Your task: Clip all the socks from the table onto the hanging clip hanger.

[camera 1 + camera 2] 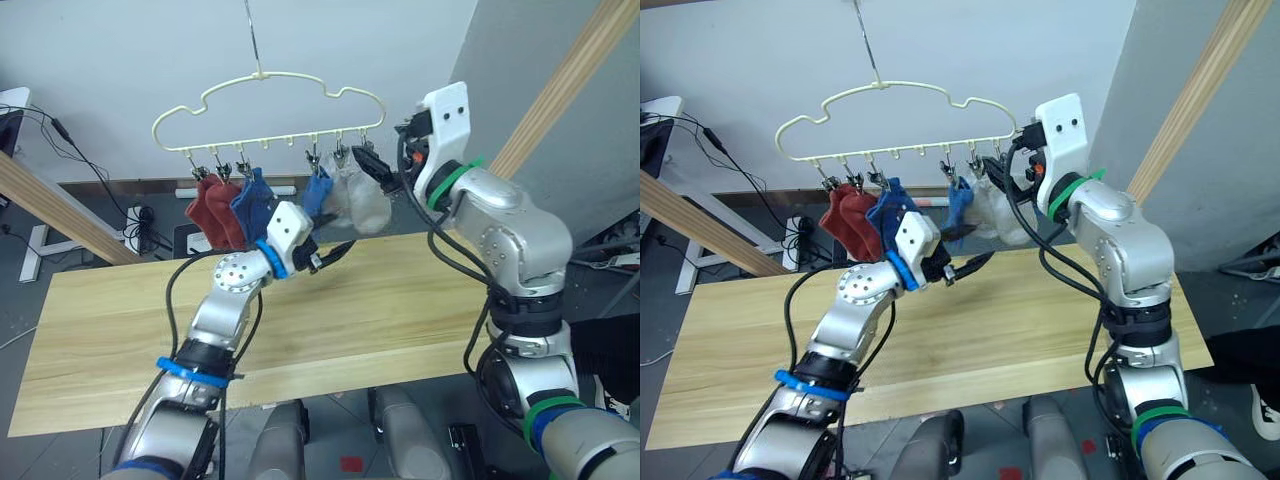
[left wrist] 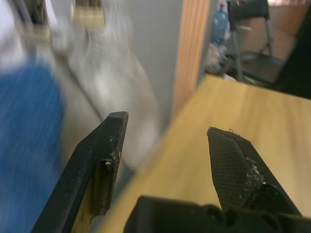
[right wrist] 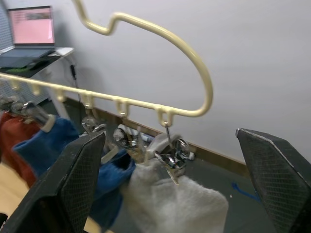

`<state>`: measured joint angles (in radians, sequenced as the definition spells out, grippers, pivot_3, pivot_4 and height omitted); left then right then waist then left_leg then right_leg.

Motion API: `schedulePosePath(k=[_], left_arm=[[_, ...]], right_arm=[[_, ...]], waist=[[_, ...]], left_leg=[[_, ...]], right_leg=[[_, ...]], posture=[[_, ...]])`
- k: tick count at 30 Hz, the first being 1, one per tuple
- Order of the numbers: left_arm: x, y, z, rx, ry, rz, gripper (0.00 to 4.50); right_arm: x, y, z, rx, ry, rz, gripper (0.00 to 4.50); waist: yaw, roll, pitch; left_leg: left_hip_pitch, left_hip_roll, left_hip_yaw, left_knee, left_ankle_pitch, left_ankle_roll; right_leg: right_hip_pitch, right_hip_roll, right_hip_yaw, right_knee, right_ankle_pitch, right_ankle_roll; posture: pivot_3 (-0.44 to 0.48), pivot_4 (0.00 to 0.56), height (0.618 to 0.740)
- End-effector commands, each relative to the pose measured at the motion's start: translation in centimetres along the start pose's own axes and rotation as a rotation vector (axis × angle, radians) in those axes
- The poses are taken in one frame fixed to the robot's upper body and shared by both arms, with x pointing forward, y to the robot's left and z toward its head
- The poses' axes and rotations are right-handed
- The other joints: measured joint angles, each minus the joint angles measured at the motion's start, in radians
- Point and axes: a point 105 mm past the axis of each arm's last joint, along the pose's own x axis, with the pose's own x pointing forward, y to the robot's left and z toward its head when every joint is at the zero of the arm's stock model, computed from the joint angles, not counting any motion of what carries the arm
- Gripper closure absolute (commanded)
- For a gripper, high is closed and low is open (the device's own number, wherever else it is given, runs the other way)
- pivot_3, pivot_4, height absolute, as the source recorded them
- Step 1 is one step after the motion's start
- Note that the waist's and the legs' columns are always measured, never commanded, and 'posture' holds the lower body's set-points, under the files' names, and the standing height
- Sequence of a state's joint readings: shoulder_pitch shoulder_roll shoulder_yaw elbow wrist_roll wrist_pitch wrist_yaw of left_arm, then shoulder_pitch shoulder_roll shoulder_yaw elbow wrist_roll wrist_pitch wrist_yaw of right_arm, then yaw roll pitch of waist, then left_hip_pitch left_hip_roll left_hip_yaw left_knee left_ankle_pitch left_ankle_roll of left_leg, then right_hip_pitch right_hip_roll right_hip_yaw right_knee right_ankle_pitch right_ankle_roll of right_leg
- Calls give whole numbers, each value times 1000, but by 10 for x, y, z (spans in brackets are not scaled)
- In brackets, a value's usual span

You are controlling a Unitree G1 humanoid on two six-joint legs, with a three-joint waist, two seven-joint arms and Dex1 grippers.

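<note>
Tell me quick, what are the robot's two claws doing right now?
Left end effector: open, holding nothing.
Right end effector: open, holding nothing, near the clip hanger.

Clip hanger: pale yellow-green wire, thin grey metal hook; clips shiny silvery metal in the right wrist view. Socks on it, from the robot's left: two brick red; two blue; two light grey, plain knit, no pattern. Table: light yellowish wood, plank seams and fine grain lines. Left gripper: black fingers, one pad with a fine cross-hatch texture. Right gripper: black, same cross-hatch.
</note>
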<state>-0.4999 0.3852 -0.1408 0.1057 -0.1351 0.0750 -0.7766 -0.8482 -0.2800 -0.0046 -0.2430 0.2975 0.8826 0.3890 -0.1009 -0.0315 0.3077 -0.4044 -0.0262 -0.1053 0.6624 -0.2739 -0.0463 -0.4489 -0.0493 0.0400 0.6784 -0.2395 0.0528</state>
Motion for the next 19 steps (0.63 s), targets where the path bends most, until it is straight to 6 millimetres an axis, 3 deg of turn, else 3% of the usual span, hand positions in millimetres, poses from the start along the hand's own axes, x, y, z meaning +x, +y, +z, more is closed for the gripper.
schedulePosePath(k=[1, 5, 8, 11, 14, 19], left_arm=[[-34, 16, 14, -25, 36, 33, 1554], [-91, 40, -2, 28, 269, 167, 1554], [-138, 62, -4, 67, 388, 275, 1554], [-170, 85, -2, 91, 436, 375, 1554], [-189, 97, -1, 80, 468, 416, 1554], [-198, 103, 3, 29, 436, 421, 1554]], right_arm=[[-20, 12, 10, -168, -19, 138, 0], [-44, 4, 4, -254, 30, 229, 0], [-57, -13, 0, -293, 65, 233, 0], [-64, -24, -1, -333, 82, 231, 0], [-70, -30, -3, -372, 98, 242, 0], [-77, -33, -4, -400, 101, 266, 0]], waist=[[0, 0, 1], [-3, 1, 3], [1, 2, 9], [17, 2, 16], [24, 2, 17], [39, 2, 18]], left_leg=[[0, 0, 0, 0, 0, 0], [0, 2, 1, -1, 0, 0], [0, 3, 0, -1, 0, 0], [1, 4, 0, -1, 0, 0], [1, 3, 1, -1, 0, 0], [-1, 3, 0, -1, 0, 0]], right_leg=[[0, 0, 0, 0, 0, 0], [0, 2, 1, -1, 0, 0], [0, 3, 1, -1, 0, 0], [0, 4, 0, -1, 0, 0], [0, 4, 0, -1, -1, 0], [0, 3, 0, -4, 0, 0]], posture=[[-81, 328, 740], [-61, 331, 740], [-26, 333, 740], [-7, 332, 740], [-5, 330, 740], [-6, 325, 740]])
